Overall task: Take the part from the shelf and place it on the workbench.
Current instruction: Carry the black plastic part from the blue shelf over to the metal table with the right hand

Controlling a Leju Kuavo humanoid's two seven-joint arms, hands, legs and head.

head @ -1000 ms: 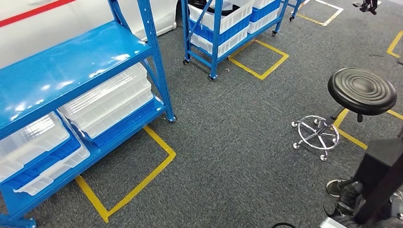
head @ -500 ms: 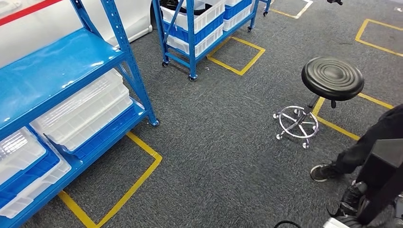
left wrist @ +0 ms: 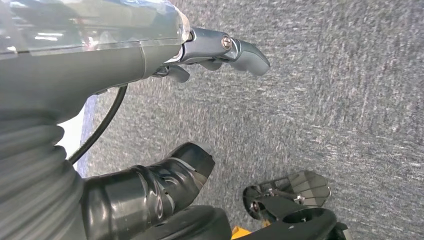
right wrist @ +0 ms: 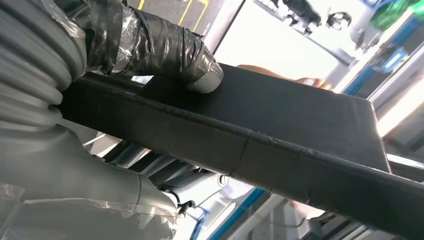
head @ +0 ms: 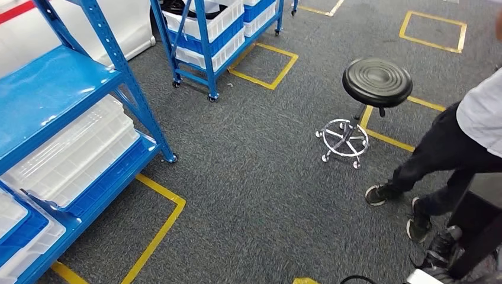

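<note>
- Right hand [right wrist: 150,60] clamped on a flat black part [right wrist: 280,130]: taped thumb pressed down on the upper face, other fingers [right wrist: 165,182] reaching under from below, a pinch that looks meant to keep the slab level while carried.
- Same part at the lower right corner of the head view [head: 482,225], held low beside the body and well away from the shelf, so apparently already taken and on its way to a workbench.
- Left hand [left wrist: 190,100] holding nothing, thumb [left wrist: 165,180] and fingers [left wrist: 235,47] apart, hanging over grey carpet [head: 260,177]; probably left free because one hand is enough for the load.
- Blue shelf [head: 65,89] to the left, carrying clear plastic bins [head: 71,151] stacked upside-down or nested over a blue tray [head: 109,180]; contents not discernible, seemingly none.
- Second blue rack on castors [head: 204,44] farther off, loaded with white crates [head: 207,23]; something dark in the top one, too small to tell.
- Black round stool [head: 376,81] on a chrome wheeled base, standing on the yellow floor tape [head: 263,65].
- Person in dark trousers [head: 438,154] stepping close on the right, just beside the carried part; some risk of a bump there.
</note>
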